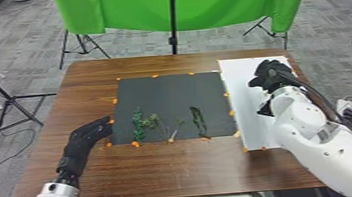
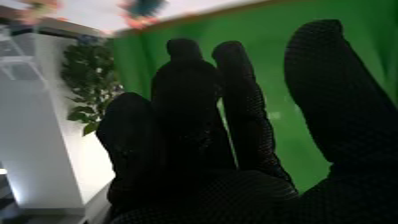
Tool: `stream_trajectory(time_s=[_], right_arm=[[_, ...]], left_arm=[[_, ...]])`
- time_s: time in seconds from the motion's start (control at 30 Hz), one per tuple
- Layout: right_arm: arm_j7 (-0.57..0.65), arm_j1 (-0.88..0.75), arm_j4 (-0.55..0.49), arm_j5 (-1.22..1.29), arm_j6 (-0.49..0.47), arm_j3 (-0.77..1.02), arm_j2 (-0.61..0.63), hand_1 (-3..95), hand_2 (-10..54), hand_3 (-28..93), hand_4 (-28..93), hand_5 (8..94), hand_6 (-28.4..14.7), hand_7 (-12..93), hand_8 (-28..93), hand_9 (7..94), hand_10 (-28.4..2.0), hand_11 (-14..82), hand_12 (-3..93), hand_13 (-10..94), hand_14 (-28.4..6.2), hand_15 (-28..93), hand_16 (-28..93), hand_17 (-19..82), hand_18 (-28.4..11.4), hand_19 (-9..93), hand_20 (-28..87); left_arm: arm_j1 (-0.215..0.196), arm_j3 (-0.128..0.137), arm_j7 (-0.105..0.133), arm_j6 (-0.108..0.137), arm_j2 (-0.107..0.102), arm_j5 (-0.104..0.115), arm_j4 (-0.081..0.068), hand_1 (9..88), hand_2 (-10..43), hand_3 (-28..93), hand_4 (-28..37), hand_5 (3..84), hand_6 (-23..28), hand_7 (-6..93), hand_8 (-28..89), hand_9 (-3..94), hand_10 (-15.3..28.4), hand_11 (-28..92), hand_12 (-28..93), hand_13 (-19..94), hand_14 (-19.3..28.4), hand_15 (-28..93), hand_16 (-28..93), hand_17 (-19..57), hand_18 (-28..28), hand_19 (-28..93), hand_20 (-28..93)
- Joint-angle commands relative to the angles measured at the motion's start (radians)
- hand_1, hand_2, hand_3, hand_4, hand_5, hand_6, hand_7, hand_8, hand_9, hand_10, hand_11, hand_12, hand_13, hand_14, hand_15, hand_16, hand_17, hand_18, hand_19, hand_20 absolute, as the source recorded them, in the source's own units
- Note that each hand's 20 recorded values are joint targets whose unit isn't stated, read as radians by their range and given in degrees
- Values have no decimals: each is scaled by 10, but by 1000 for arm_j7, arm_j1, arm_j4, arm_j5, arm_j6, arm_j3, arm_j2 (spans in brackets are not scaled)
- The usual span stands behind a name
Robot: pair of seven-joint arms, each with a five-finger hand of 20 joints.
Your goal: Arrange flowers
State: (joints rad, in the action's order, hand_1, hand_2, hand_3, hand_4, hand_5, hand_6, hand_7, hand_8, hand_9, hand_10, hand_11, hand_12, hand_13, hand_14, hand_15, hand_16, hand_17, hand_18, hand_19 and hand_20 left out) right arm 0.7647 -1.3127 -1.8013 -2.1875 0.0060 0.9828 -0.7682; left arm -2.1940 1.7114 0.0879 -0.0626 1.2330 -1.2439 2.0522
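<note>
In the head view, my right hand (image 1: 270, 75) is over the far part of the white sheet (image 1: 246, 89), right of the dark mat. My right hand (image 2: 209, 145) has its fingers extended in the right wrist view, with nothing held. Several thin green stems lie apart on the near half of the mat: a leafy one (image 1: 137, 124) at the left, a branching one (image 1: 153, 121) beside it, and a long dark green one (image 1: 198, 121) farther right. My left hand (image 1: 86, 135) rests open beside the mat's left edge, not touching the stems.
The dark mat (image 1: 167, 94) has small orange pieces round its edges on the brown table (image 1: 142, 171). A green cloth (image 1: 228, 5) hangs beyond the table.
</note>
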Motion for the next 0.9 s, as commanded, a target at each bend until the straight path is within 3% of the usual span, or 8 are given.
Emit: stream_trajectory(time_s=[0.03, 0.37, 0.53, 0.67, 0.77, 0.9], right_arm=[[13, 41, 81, 5, -42, -52, 12, 399, -95, 675, -118, 539, -3, 147, -71, 562, -184, 158, 242, 753, -104, 674, 350, 576, -151, 932, 612], [35, 12, 129, -18, -94, -67, 0, 426, -95, 683, -129, 514, 0, 155, -74, 557, -186, 164, 243, 749, -100, 701, 336, 578, -145, 932, 602], [12, 7, 171, -79, 49, -111, -2, 485, -95, 673, -140, 574, -11, 181, -76, 629, -177, 229, 250, 789, -72, 698, 328, 607, -121, 932, 587], [-14, 7, 190, -113, 154, -136, 2, 601, -95, 565, -126, 688, -38, 197, 114, 796, -130, 104, 402, 836, -47, 673, 333, 646, -100, 932, 575], [-29, 13, 177, -126, 203, -143, 13, 632, -95, 564, -131, 763, -32, 211, 131, 871, -111, 109, 409, 882, -30, 641, 336, 684, -87, 932, 566], [-52, 42, 106, -135, 244, -136, 35, 641, -95, 567, -137, 785, -30, 220, 127, 890, -102, 110, 413, 901, -23, 633, 337, 694, -83, 932, 563]], left_arm=[[-7, -1, -14, -13, 1, 1, -5, 299, -15, 616, -173, 449, 79, 58, -40, 417, 151, 180, 122, 312, 200, 254, -20, 32, 146, 158, 184], [-7, 2, -21, -27, 0, -1, -4, 299, -15, 616, -173, 446, 77, 57, -40, 415, 152, 176, 121, 311, 199, 253, -19, 31, 145, 155, 183], [-4, 3, -22, -27, 2, -1, -6, 299, -14, 616, -172, 445, 77, 57, -39, 413, 151, 176, 122, 311, 199, 252, -19, 31, 145, 154, 183], [-1, 0, -21, -30, 5, -3, -9, 300, -14, 615, -173, 445, 76, 56, -39, 414, 151, 175, 122, 311, 199, 251, -19, 30, 145, 153, 183], [-6, 2, -19, -28, 8, -4, -6, 299, -14, 617, -173, 445, 76, 57, -39, 413, 151, 175, 123, 311, 199, 251, -19, 30, 145, 153, 183], [-13, 4, -17, -23, 8, -4, -3, 300, -14, 615, -174, 444, 76, 56, -39, 413, 151, 176, 124, 311, 199, 252, -19, 30, 145, 153, 183]])
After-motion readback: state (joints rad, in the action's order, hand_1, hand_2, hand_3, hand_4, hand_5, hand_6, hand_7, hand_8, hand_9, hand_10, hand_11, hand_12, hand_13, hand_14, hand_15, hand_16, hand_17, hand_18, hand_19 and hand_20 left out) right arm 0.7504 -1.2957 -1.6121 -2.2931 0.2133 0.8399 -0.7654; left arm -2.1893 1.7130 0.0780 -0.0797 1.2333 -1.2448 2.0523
